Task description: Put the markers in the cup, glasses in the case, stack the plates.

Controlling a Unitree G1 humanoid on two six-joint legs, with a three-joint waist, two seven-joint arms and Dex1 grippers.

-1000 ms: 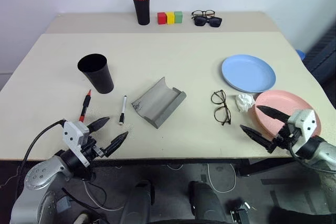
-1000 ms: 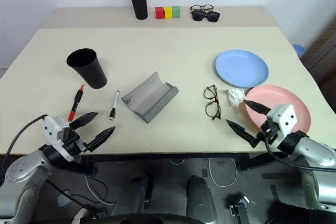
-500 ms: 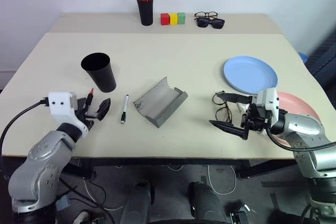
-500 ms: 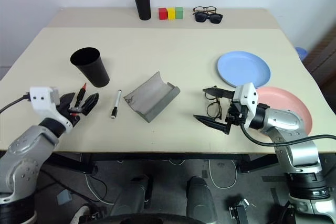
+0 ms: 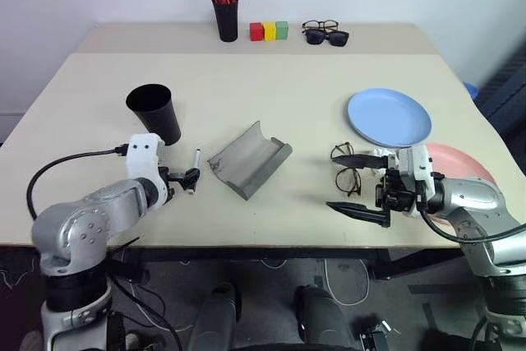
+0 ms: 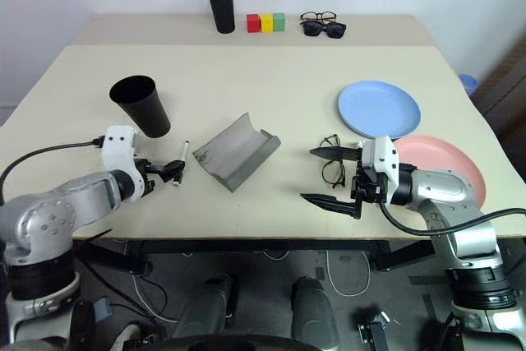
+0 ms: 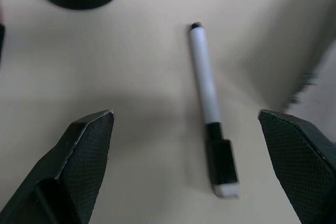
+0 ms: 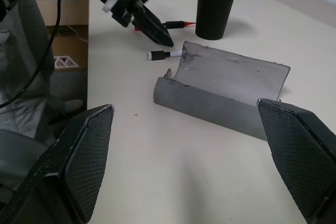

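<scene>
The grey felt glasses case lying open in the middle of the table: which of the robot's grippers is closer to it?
Left. The left gripper hovers just beside the grey felt case, over the white marker. The right gripper is farther off, by the wire-framed glasses.

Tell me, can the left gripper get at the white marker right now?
Probably yes. The left gripper is open and poised over the white marker, which lies flat on the table between its fingers. The cup and the case stand apart on either side, leaving room.
</scene>
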